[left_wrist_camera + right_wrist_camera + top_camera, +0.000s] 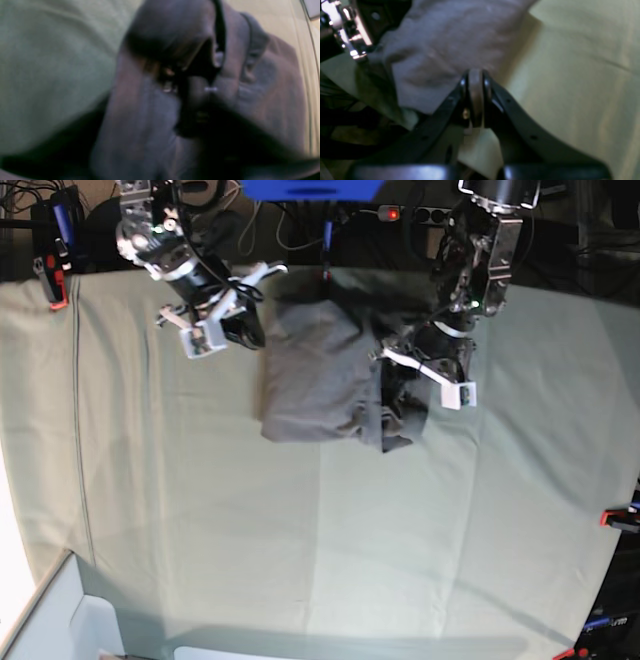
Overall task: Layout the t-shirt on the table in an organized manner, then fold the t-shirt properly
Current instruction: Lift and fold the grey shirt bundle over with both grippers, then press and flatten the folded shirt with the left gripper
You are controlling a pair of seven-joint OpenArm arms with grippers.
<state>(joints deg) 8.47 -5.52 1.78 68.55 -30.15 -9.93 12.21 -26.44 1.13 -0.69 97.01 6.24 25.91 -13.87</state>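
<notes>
The t-shirt (315, 380) lies in the upper middle of the base view, on the pale green desk (300, 540), bunched into a rough block with a crumpled, doubled-over lump along its right edge. It is not yet spread flat, so I judge the laying-out step unfinished.

The left hand (405, 395), on the right of the base view, sits down in that crumpled edge. In the left wrist view dark folds of cloth (155, 105) wrap round it and hide the fingertips; it looks buried in the fabric, its fingers apart, though I cannot tell whether they are closing.

The right hand (475, 82), at the upper left of the base view beside the shirt's top left corner, shows in its own wrist view with its fingers pressed together, seemingly on nothing. The grey cloth (440, 50) lies just beyond the tips.

The shirt should handle as light, limp cotton: it will sag, drape and drag layers along rather than hold shape. Best taken at a single-layer edge, by hem corners or shoulder seams, one hand to each side, so it can be pulled open evenly. A pinch into the lump risks lifting several layers at once.
</notes>
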